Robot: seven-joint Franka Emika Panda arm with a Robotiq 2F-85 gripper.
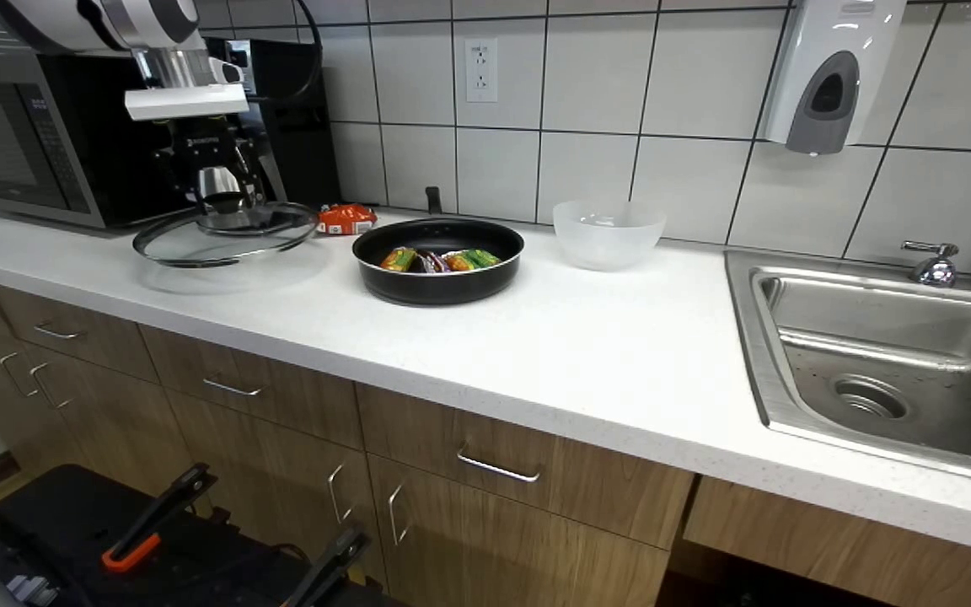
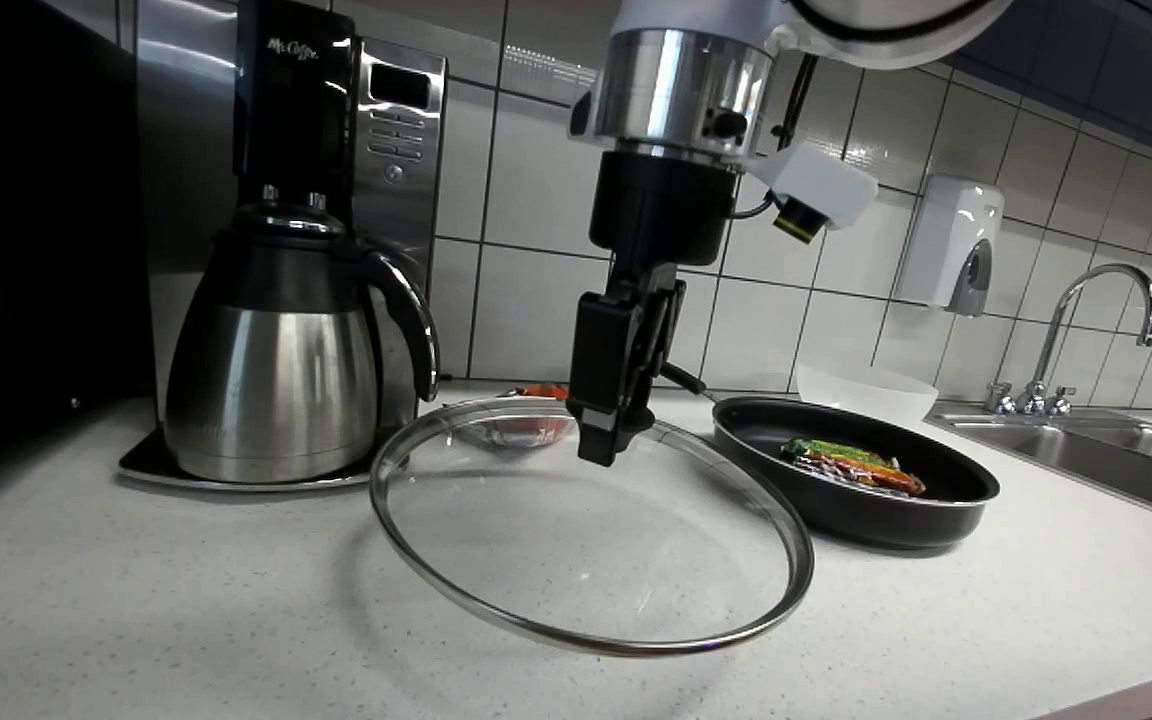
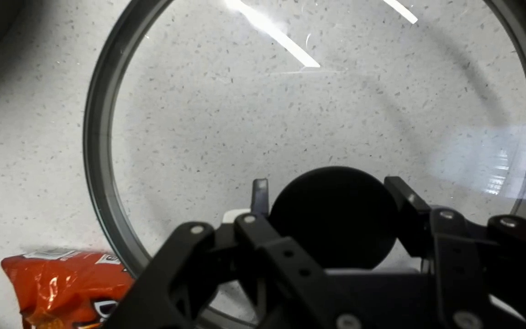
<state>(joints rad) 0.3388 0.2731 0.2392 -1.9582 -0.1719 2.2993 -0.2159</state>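
Wrist view shows the gripper (image 3: 329,201) clamped on the black knob (image 3: 336,219) of a round glass lid (image 3: 299,123), with fingers (image 3: 407,205) on either side of it. In both exterior views the lid hangs clear of the counter (image 1: 603,362), between its front and back edges. Just beside the lid, near the counter's back edge, lies a red packet (image 3: 66,288). Next comes a black frying pan (image 1: 443,289), nearer the back edge than the front, with wrapped packets (image 1: 473,260) in green, orange and purple inside it. On the lid's opposite side from the pan, a coffee maker (image 2: 296,110) stands by the back edge with a steel carafe (image 2: 276,390) upright on its base; a microwave (image 1: 9,143) stands beside it. Past the pan, a translucent white bowl (image 1: 608,240) sits at the back edge, close to the tiled wall (image 1: 494,160). Farther along, a steel sink (image 1: 751,337) is set into the counter. Above the back edge, near the sink, a white soap dispenser (image 1: 839,51) hangs on the wall.
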